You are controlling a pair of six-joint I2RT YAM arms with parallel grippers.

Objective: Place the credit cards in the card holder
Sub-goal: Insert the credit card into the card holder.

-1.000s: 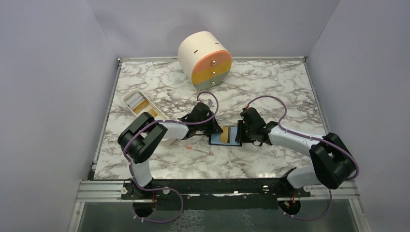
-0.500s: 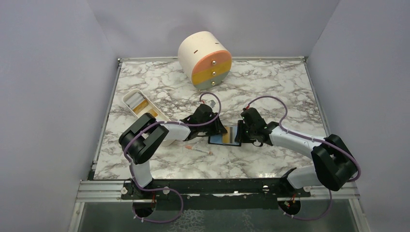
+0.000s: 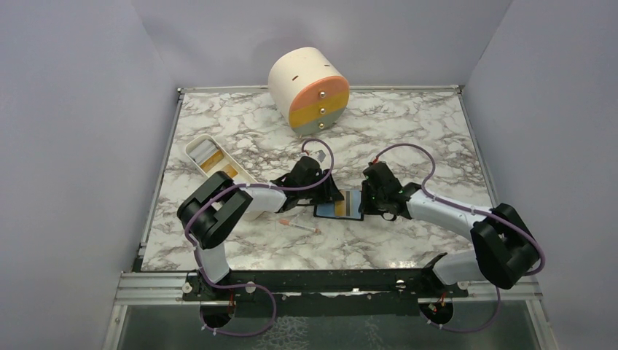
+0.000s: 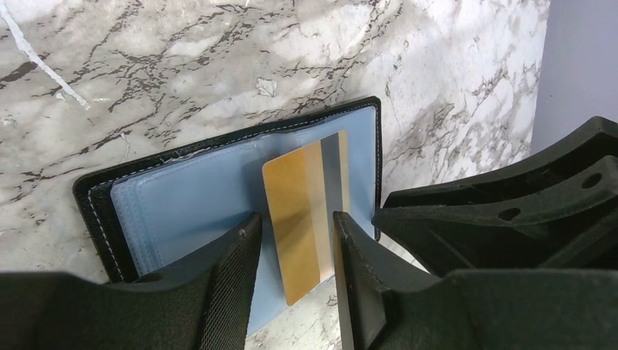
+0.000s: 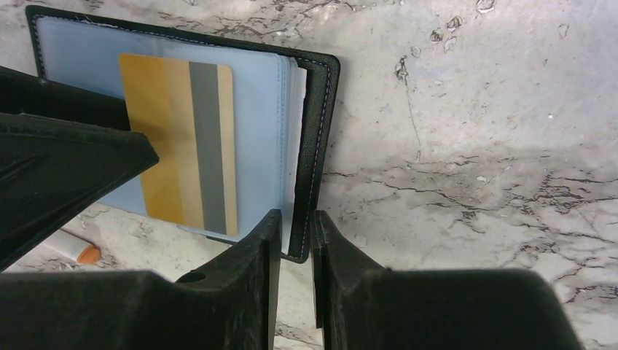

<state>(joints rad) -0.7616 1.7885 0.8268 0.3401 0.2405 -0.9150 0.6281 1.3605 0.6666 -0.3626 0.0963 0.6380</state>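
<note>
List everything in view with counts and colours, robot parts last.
card holder: 1, black with pale blue sleeves, open flat mid-table
credit card: 1 visible, orange-yellow with grey stripe, lying on the holder's sleeves
tray: 1, white, left side of table, yellowish contents unclear
drawer unit: 1, cream with orange, yellow and green fronts, far centre
stick: 1, white with orange tip, on table left of holder
table: 1, white-grey marble
left fingers: 2, black, either side of the card, grip unclear
right fingers: 2, black, closed on holder's right edge
</note>
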